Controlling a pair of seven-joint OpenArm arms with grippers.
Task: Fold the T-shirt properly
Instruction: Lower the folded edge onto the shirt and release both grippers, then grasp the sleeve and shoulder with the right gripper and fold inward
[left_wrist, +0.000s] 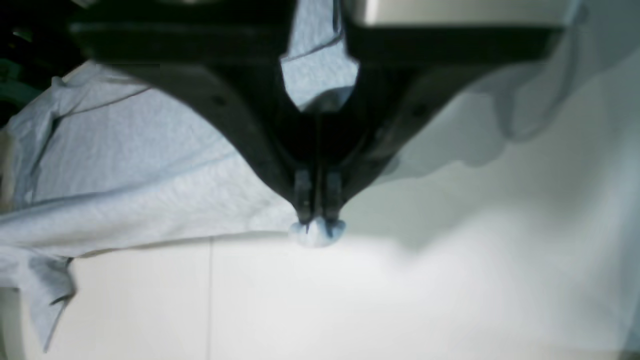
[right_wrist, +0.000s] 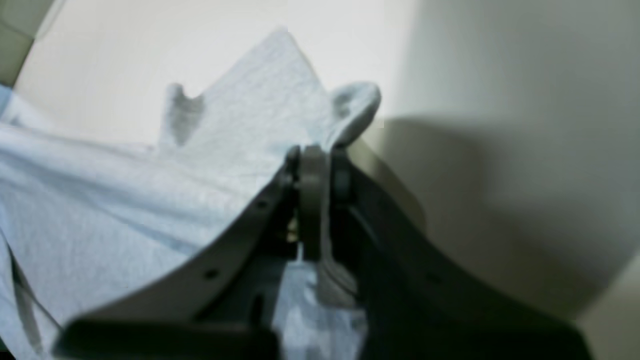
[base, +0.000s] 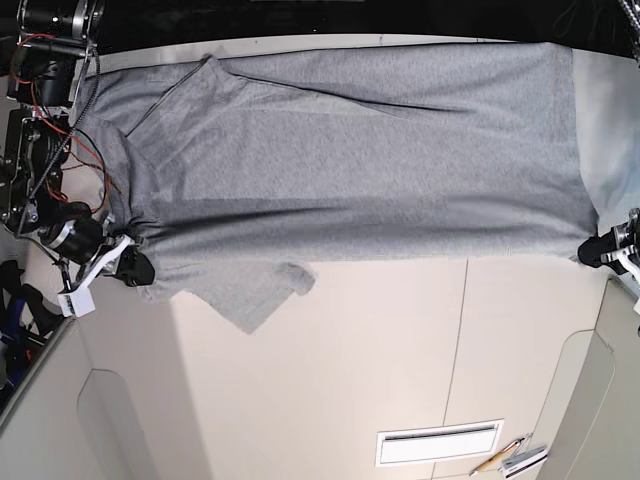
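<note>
Left tool and right tool each pinch the plain grey T-shirt, no lettering visible

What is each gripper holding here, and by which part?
Both hold the T-shirt. The left gripper pinches a corner at the hem end; the right gripper pinches the edge at the sleeve end.

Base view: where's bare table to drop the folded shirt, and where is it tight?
Free: the wide strip of table below the T-shirt's long edge, between the hanging sleeve and the white vent. Crowded: the far half under cloth, both ends where the right gripper and left gripper pinch fabric, and by the pens.
</note>
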